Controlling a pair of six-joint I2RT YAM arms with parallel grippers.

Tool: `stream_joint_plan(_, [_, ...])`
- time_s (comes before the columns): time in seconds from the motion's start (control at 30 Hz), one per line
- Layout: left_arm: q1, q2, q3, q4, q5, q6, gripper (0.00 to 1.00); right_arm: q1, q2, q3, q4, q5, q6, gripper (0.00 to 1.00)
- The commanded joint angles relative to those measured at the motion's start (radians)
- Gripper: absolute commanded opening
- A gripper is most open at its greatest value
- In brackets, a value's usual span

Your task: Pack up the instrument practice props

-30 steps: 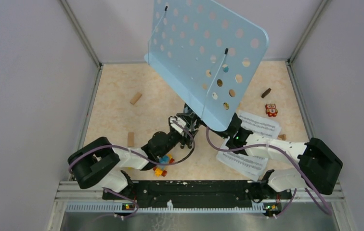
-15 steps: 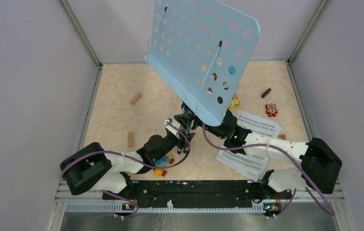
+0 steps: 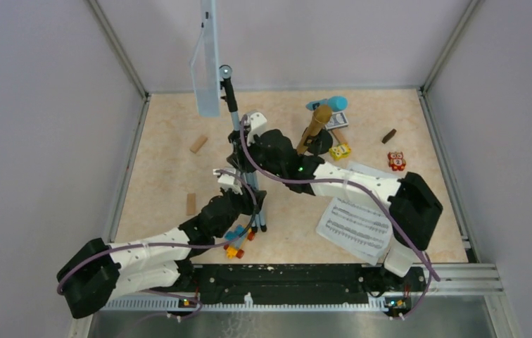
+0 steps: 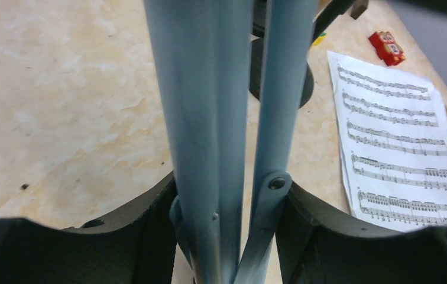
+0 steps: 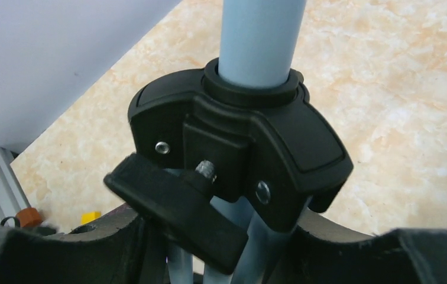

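Left gripper (image 4: 230, 231) squeezes the folded legs (image 4: 197, 118) of the music rack (image 3: 207, 63) low down, my right gripper (image 5: 227, 260) squeezes them under the black collar (image 5: 280, 142), and the long pole (image 3: 231, 98) rises from one to the other.

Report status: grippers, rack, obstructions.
Left gripper clamped on music rack legs. Right gripper clamped below its black collar. Rack standing, not packed. Toy-block car beside its feet.
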Motion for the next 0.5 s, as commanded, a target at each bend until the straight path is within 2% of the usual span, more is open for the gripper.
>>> stream_joint_plan(0.0, [-0.011, -0.107, 0.07, -0.151, -0.132, -0.027, 0.0, -0.029, 0.082, 0.19, 0.049, 0.088, -0.109, 0.0])
stream_joint_plan(0.17, [-0.009, -0.112, 0.087, -0.211, -0.188, -0.081, 0.0, -0.057, 0.238, 0.362, -0.023, -0.007, -0.118, 0.0])
stream_joint_plan(0.33, [-0.01, -0.068, 0.105, -0.217, -0.233, -0.11, 0.0, -0.067, 0.387, 0.552, -0.093, -0.198, -0.224, 0.0])
stream_joint_plan(0.47, [-0.008, -0.035, 0.114, -0.222, -0.283, -0.134, 0.0, -0.085, 0.487, 0.656, -0.113, -0.299, -0.227, 0.0])
